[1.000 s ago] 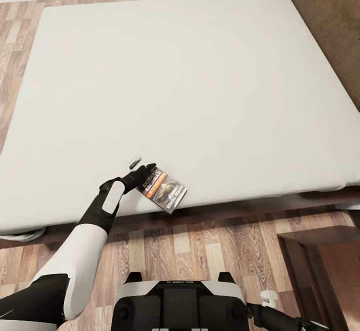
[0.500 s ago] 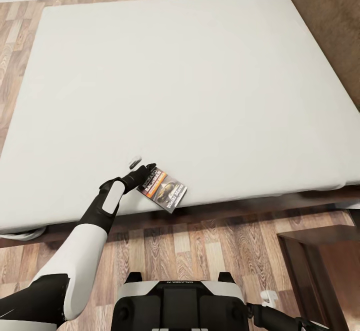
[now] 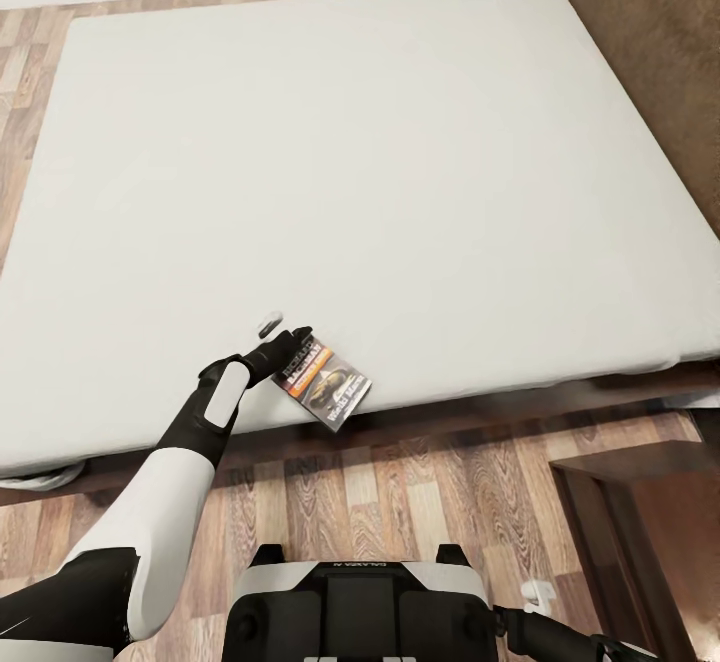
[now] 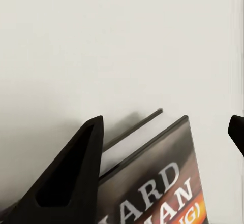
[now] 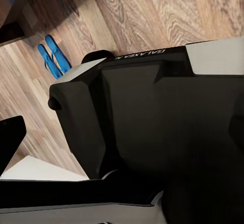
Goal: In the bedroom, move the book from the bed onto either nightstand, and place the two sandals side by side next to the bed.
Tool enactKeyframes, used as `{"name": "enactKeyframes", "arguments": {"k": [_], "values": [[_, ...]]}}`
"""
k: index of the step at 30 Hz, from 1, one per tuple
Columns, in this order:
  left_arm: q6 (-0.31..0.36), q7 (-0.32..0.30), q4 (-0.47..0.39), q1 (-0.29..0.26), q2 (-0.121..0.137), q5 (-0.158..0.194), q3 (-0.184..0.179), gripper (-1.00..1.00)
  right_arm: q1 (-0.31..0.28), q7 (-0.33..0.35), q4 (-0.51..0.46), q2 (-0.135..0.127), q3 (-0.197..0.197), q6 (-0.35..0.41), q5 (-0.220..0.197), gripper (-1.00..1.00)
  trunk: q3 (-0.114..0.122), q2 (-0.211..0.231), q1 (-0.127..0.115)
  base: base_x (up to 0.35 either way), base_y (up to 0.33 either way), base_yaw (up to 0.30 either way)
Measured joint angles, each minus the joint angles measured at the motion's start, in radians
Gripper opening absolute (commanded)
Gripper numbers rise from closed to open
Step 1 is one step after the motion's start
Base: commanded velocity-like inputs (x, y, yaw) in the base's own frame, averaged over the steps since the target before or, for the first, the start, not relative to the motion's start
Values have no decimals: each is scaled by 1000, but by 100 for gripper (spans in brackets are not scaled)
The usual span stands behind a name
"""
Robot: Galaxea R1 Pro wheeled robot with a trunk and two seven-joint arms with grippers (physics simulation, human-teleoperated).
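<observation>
Pale bed (image 3: 380, 162) on wood-plank floor (image 3: 420, 492); left hand (image 3: 285, 342) spread astride the book (image 3: 325, 382) (near edge).

Head looks down on bed (image 3: 400, 142); left wrist close above it.

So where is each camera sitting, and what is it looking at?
Head view: up on the robot's head, looking down at the bed, the book and the left gripper.
Left wrist view: by the left gripper, looking along its fingers at the book.
Right wrist view: by the right arm, facing the robot's dark body, floor and two blue sandals.
Shared: head and left wrist views see the book.
</observation>
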Motion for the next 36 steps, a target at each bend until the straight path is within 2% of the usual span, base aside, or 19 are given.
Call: {"name": "enactKeyframes", "arguments": {"k": [12, 19, 25, 36], "values": [[0, 0, 21, 0, 0, 0, 0, 100, 0, 0, 0, 0, 0, 0, 0, 100, 0, 0, 0, 0, 0, -7], [-17, -4, 31, 0, 0, 13, -1, 100, 0, 0, 0, 0, 0, 0, 0, 100, 0, 0, 0, 0, 0, 0], [-31, 0, 49, 0, 0, -1, -1, 100, 0, 0, 0, 0, 0, 0, 0, 100, 19, 42, -23, 0, 0, 0], [-30, -1, 46, 0, 0, 1, -1, 100, 0, 0, 0, 0, 0, 0, 0, 100, 53, 119, -65, 0, 0, 0]]}}
